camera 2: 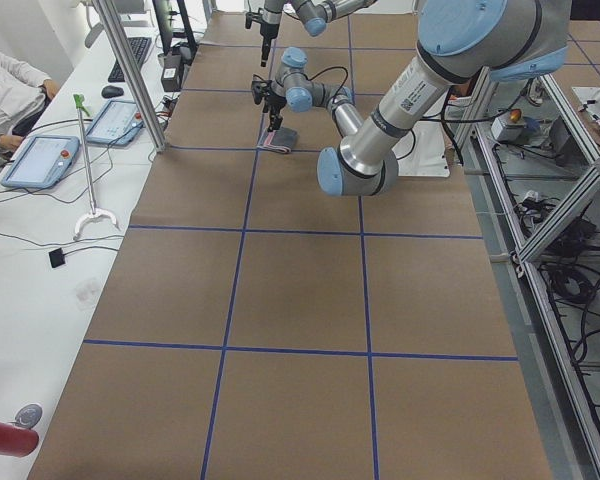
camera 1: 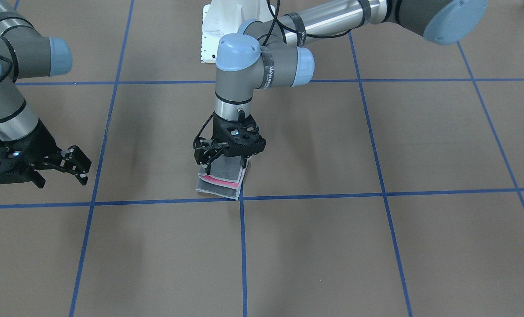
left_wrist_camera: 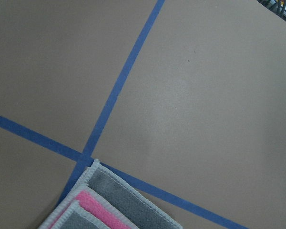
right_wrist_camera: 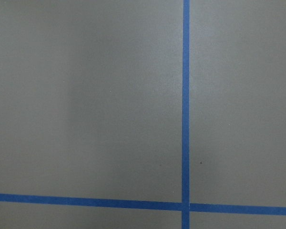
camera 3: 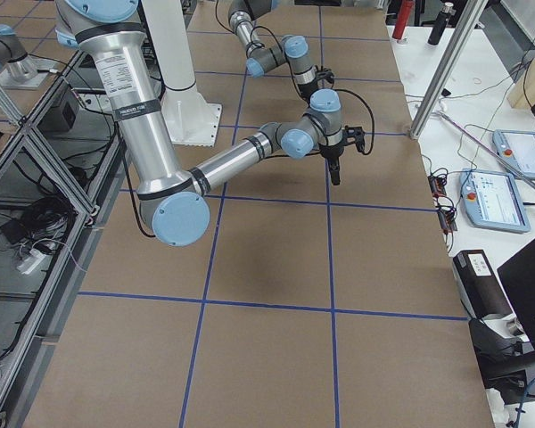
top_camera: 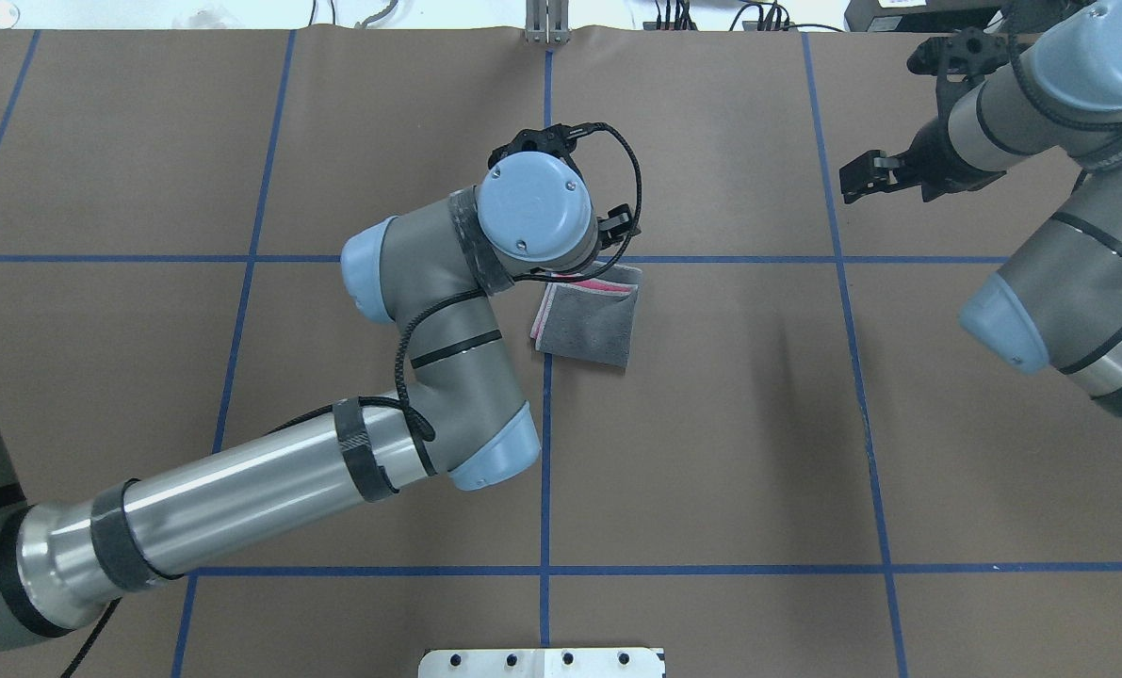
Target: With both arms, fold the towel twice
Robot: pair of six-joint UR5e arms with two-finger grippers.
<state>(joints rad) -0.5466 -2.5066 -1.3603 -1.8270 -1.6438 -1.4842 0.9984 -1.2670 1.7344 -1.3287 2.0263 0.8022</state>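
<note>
The towel lies flat on the brown table, folded into a small, thick square. Its dark grey face is up, and narrow strips of pink and light grey edging show between the stacked layers along two sides. It sits at the middle of the table where two blue tape lines cross. One corner rests on that crossing, as the left wrist view shows, and the rest spreads toward the robot and to its right of the centre line. The left gripper hangs tilted over the towel's edge on the robot's side. Its fingers stand apart, one near each side of the folded stack, with the tips well above the cloth. The left arm reaches in from the robot's left and bends at the elbow above the centre of the table. The right gripper is well apart from the towel, out over bare table on the robot's right, tilted, with its fingers spread and nothing between them. The right arm is drawn up behind it. The white pedestal stands at the table's edge on the robot's side.
</note>
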